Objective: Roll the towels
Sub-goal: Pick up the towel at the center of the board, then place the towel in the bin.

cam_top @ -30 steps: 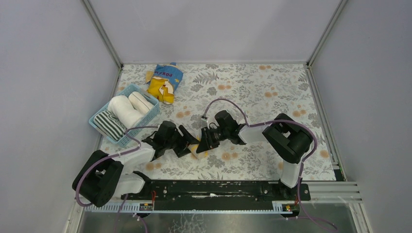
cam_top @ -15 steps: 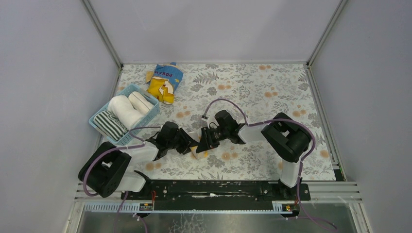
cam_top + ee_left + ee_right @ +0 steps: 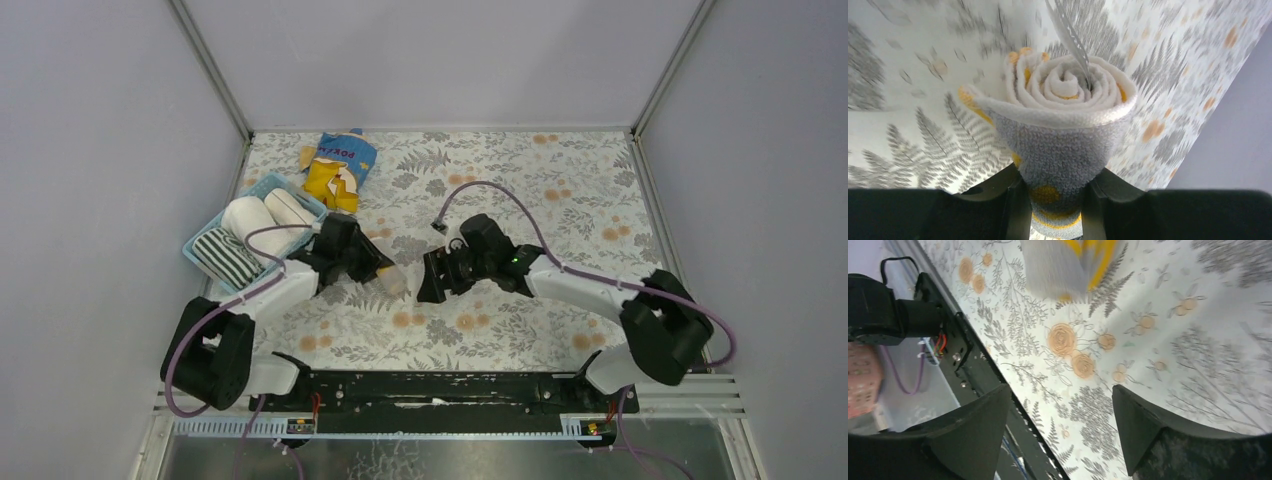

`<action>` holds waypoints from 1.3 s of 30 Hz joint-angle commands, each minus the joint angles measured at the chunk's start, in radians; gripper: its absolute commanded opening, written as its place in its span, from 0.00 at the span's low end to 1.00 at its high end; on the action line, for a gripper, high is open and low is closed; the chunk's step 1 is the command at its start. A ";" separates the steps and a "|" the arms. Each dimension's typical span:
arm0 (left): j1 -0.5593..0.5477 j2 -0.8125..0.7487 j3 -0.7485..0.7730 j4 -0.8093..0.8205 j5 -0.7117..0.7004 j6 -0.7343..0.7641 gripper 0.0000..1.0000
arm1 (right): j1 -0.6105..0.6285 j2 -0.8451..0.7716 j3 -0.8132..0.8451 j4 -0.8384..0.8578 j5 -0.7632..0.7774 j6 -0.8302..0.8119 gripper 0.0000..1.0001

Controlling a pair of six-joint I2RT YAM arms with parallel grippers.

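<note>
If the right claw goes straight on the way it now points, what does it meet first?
Probably the rolled beige cloth towel with yellow marks, held by the left claw. It lies just ahead of the open right claw, though depth is unclear.

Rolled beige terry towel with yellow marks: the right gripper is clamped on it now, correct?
Not quite. It is the left gripper that is clamped on the rolled beige terry towel with yellow marks, as the left wrist view shows. The right gripper stands open with nothing between its fingers.

Lettering on the snack bag (image 3: 338, 165) is unreadable.
</note>
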 commanded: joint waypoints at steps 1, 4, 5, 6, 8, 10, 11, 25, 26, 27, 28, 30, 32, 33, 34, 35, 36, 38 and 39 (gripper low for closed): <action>0.119 -0.014 0.155 -0.174 -0.016 0.151 0.14 | 0.006 -0.140 0.043 -0.189 0.224 -0.141 0.83; 0.226 0.004 0.256 -0.235 0.012 0.207 0.15 | 0.006 -0.201 0.031 -0.217 0.322 -0.177 0.86; 0.262 0.013 0.295 -0.253 0.020 0.228 0.15 | 0.006 -0.219 0.027 -0.224 0.349 -0.187 0.87; 0.295 0.025 0.330 -0.271 0.030 0.248 0.16 | 0.006 -0.232 0.022 -0.228 0.367 -0.198 0.88; 0.371 0.060 0.410 -0.295 0.057 0.284 0.17 | 0.006 -0.255 0.013 -0.232 0.394 -0.222 0.89; 0.444 0.118 0.506 -0.326 0.083 0.313 0.17 | 0.006 -0.268 0.008 -0.236 0.415 -0.240 0.90; 0.477 0.147 0.545 -0.338 0.093 0.328 0.18 | 0.006 -0.272 0.005 -0.237 0.424 -0.250 0.89; 0.744 0.520 0.794 -0.488 0.169 0.503 0.20 | 0.006 -0.284 0.000 -0.257 0.498 -0.335 0.91; 0.750 0.533 0.795 -0.499 0.160 0.514 0.20 | 0.006 -0.284 -0.002 -0.257 0.497 -0.336 0.91; 0.756 0.544 0.798 -0.513 0.148 0.523 0.20 | 0.006 -0.284 -0.003 -0.255 0.495 -0.335 0.91; 0.761 0.552 0.803 -0.528 0.130 0.531 0.20 | 0.006 -0.286 -0.005 -0.254 0.492 -0.333 0.91; 0.764 0.564 0.811 -0.550 0.084 0.547 0.20 | 0.006 -0.291 -0.011 -0.247 0.490 -0.329 0.91; 0.765 0.571 0.821 -0.572 0.059 0.558 0.21 | 0.005 -0.294 -0.013 -0.246 0.491 -0.328 0.91; 0.764 0.573 0.823 -0.577 0.045 0.563 0.21 | 0.006 -0.294 -0.013 -0.248 0.492 -0.328 0.91; 0.764 0.579 0.830 -0.592 0.011 0.566 0.21 | 0.006 -0.294 -0.010 -0.249 0.493 -0.328 0.90; 0.764 0.588 0.842 -0.608 -0.013 0.572 0.21 | 0.006 -0.294 -0.008 -0.250 0.494 -0.329 0.91; 0.764 0.596 0.850 -0.628 -0.041 0.577 0.22 | 0.006 -0.293 -0.007 -0.251 0.497 -0.329 0.91; 0.764 0.609 0.857 -0.647 -0.071 0.580 0.23 | 0.006 -0.291 -0.006 -0.252 0.499 -0.331 0.91; 0.764 0.618 0.860 -0.651 -0.073 0.582 0.23 | 0.005 -0.290 -0.008 -0.251 0.499 -0.331 0.90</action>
